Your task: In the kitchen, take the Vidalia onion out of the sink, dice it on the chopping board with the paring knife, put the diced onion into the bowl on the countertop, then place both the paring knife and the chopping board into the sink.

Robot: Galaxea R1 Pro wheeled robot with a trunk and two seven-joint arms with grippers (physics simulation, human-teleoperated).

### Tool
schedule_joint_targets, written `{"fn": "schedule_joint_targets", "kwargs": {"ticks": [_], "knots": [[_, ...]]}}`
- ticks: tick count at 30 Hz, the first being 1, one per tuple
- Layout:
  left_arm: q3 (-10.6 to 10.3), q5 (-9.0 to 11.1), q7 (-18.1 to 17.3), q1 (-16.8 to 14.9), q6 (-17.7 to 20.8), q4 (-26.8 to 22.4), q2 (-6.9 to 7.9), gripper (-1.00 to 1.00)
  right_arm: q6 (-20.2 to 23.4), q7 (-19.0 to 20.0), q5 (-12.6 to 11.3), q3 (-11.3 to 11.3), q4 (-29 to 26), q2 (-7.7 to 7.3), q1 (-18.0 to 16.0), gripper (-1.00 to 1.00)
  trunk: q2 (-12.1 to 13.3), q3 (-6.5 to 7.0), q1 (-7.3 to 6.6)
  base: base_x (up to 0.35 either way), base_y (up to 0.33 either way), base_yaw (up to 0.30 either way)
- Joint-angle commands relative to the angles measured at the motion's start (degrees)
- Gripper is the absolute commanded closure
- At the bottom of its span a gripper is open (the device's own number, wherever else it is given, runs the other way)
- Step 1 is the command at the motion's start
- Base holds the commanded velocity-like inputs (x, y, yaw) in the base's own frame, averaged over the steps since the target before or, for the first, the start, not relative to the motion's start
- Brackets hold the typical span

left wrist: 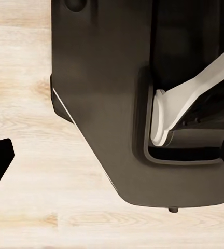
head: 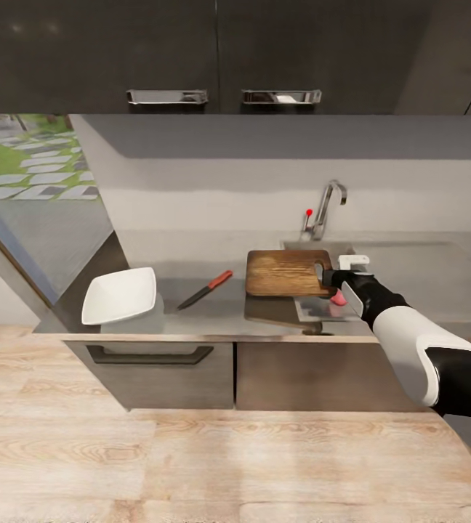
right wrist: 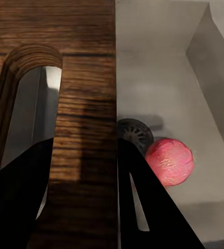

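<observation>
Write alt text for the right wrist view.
The right gripper, jaws closed, holds the edge of the dark wooden chopping board by its handle slot. Beyond the edge, the pinkish-red onion lies in the steel sink beside the round drain.

The scene is taken from high up by the head view, facing forward and down over the surface point(head: 264, 309), the cabinets and the wall behind. The board point(head: 288, 272) and onion point(head: 339, 297) are seen there from well back. The same board point(right wrist: 86, 78) and onion point(right wrist: 169, 161) are seen very close by the right wrist view, along the fingers point(right wrist: 18, 202). The floor point(left wrist: 24, 104) and robot base point(left wrist: 107, 104) are looked down on by the left wrist view.
</observation>
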Motion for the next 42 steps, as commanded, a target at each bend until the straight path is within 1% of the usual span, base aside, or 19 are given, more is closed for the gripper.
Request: {"fn": "schedule_joint_targets", "kwargs": {"ticks": [1, 13, 24, 33, 42], "knots": [[-0.1, 0.1, 0.0, 0.0, -0.1, -0.1, 0.02, -1.0, 0.3, 0.0, 0.3, -0.3, -0.1, 0.03, 0.0, 1.0, -0.1, -0.18, 0.03, 0.0, 0.0, 0.0], [-0.1, 0.1, 0.0, 0.0, -0.1, -0.2, 0.02, -1.0, 0.4, 0.0, 0.3, -0.3, -0.1, 0.03, 0.1, 1.0, -0.1, -1.27, 0.03, 0.024, 0.0, 0.0], [-0.1, 0.1, 0.0, 0.0, -0.1, -0.2, 0.03, -1.0, 0.4, 0.0, 0.3, -0.3, -0.1, 0.03, 0.1, 1.0, -0.1, -2.26, 0.03, 0.296, 0.07, 0.0], [-0.1, 0.1, 0.0, 0.0, -0.1, -0.2, 0.03, -1.0, 0.4, 0.0, 0.3, -0.3, -0.1, 0.03, 0.1, 1.0, -0.1, -3.08, 0.03, 0.298, 0.174, 0.0], [-0.1, 0.1, 0.0, 0.0, -0.1, -0.2, 0.0, -1.0, 0.4, 0.0, 0.3, -0.3, -0.1, 0.03, 0.1, 1.0, -0.1, -3.89, 0.03, 0.04, 0.027, 0.0]]}}
